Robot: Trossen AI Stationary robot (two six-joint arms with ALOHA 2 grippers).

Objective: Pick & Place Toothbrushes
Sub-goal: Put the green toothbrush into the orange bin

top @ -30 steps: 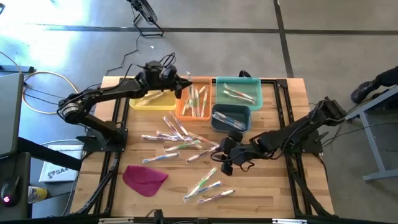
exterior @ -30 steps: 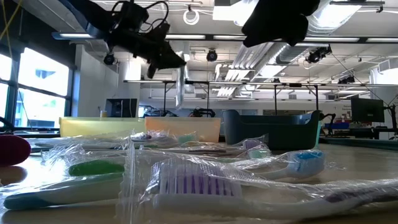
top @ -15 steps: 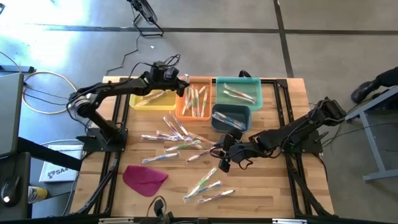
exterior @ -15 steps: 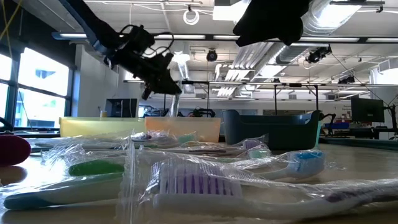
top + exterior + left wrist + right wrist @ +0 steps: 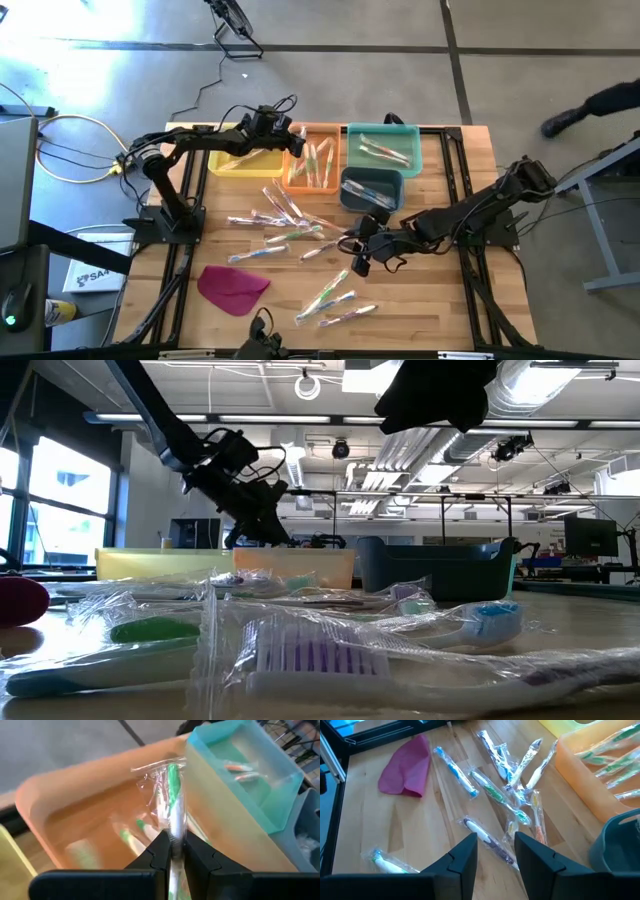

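- My left gripper is over the rectangular orange plastic bin, fingers pinched on a green-handled toothbrush in a clear glossy wrapper that juts out over the bin's floor.
- That orange bin already holds several wrapped green-handled brushes lying lengthwise.
- Left of the orange bin sits the flat yellow plastic bin, with a pale wrapped brush inside.
- Right of the orange bin is the teal plastic bin, holding a few wrapped brushes with orange-pink handles.
- Just in front of the teal bin, touching the orange bin's corner, stands the dark slate-blue plastic tub, with blue-handled brushes in it.
- My right gripper hovers well above the table in front of the dark slate-blue tub, fingers parted, holding nothing, above a purple-handled wrapped toothbrush.
- The loose toothbrushes on the wooden table fan out in front of the orange bin; more lie nearer the table's front edge.
- A flat magenta cloth-like piece lies toward the front-left, with bare wood around it.
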